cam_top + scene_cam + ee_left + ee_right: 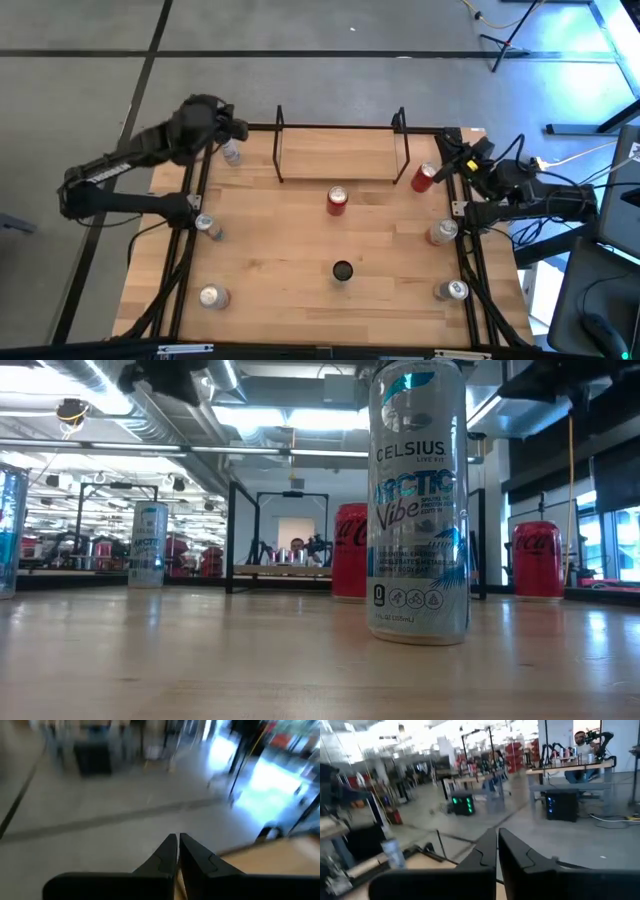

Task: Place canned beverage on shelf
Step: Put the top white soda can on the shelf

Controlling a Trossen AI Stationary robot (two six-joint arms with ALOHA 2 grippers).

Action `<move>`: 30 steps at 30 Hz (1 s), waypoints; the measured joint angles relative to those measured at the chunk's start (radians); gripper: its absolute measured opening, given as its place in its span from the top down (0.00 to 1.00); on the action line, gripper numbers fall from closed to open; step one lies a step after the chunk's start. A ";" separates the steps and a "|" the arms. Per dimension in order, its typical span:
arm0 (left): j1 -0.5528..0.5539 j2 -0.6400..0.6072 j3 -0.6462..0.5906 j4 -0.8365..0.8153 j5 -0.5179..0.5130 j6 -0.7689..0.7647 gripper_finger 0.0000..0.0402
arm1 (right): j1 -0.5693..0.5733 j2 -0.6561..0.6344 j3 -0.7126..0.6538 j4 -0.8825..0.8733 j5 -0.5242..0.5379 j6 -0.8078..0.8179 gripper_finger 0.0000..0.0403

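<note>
High view first: we see the shelf (340,155) at the table's far edge, its light board bare between the black uprights. A red can (337,200) stands just in front of it, near the middle, and a second red can (424,177) stands beside the shelf's right upright. A tall can (342,271) stands nearer the front edge, and silver cans line both side rails. The left gripper (232,129) hovers over the far left corner, near a silver can (231,153); the right gripper (447,150) sits at the far right corner, close to the second red can. We judge that no can is held, so the task is at its start: the next move calls for one arm to descend on a can and open around it.

Low view: the Celsius can (420,500) fills the foreground and hides part of the shelf behind it. Both red cans show beyond it; neither gripper is clear here.

Left wrist view: the left arm's fingers (167,852) are pressed together on nothing. The floor beyond is smeared, and only a corner of the table shows.

Right wrist view: its fingers (487,852) are likewise together and empty. We make out a person at a distant bench, but no can within reach.
</note>
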 joint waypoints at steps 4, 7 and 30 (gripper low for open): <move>0.155 0.081 0.150 -0.267 0.167 -0.099 0.97 | -0.058 0.043 0.070 -0.094 -0.029 0.000 0.98; 0.266 0.129 0.226 -0.395 0.284 -0.097 0.97 | -0.116 0.069 0.094 -0.119 -0.063 -0.001 0.98; 0.652 0.309 0.262 -0.457 0.756 0.055 0.50 | -0.380 0.255 0.094 -0.127 -0.480 -0.001 0.98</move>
